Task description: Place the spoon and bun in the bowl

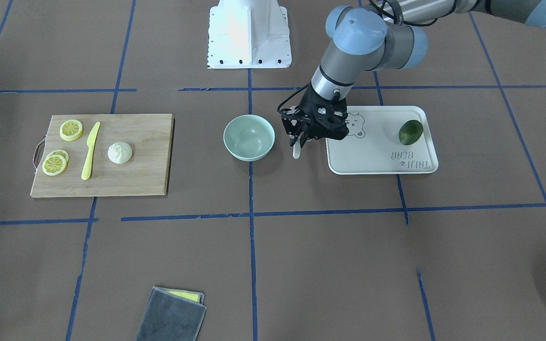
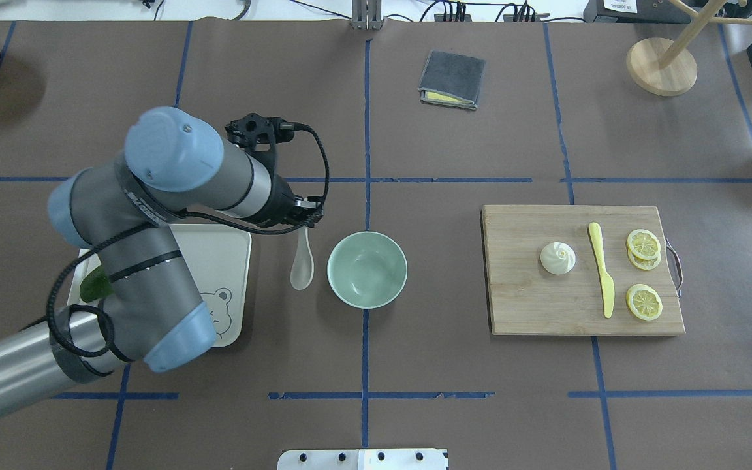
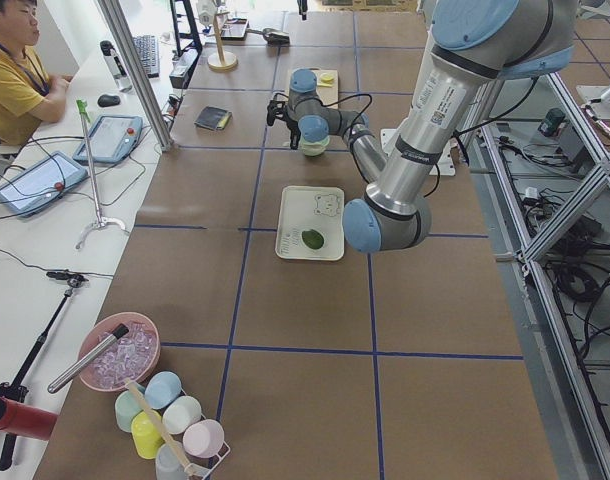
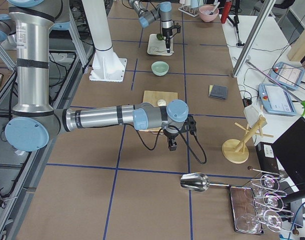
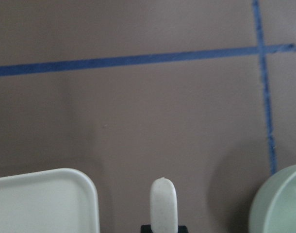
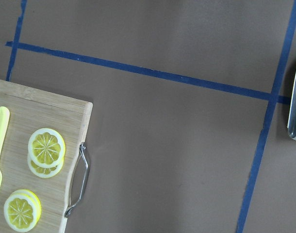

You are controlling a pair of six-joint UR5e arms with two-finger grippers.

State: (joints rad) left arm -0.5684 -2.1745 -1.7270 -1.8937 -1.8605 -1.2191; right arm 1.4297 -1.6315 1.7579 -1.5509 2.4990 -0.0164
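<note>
Progress was slight: jaws of the left gripper [image 2: 303,226] clenched the off-white plastic spoon [image 2: 301,264] beside the empty round mint-green bowl [image 2: 350,294], the white pleated bun [image 2: 557,258] lay on the wooden board [image 2: 532,307], and whether the right gripper [image 4: 171,145] had its jaws parted could not be told.

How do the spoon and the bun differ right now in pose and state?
The spoon hangs scoop-down, gripped by the left gripper beside the bowl; the bun sits ungripped on the cutting board. The spoon is long and narrow, the bun a round pleated dome. Both are off-white, and neither is in the bowl yet.
</note>
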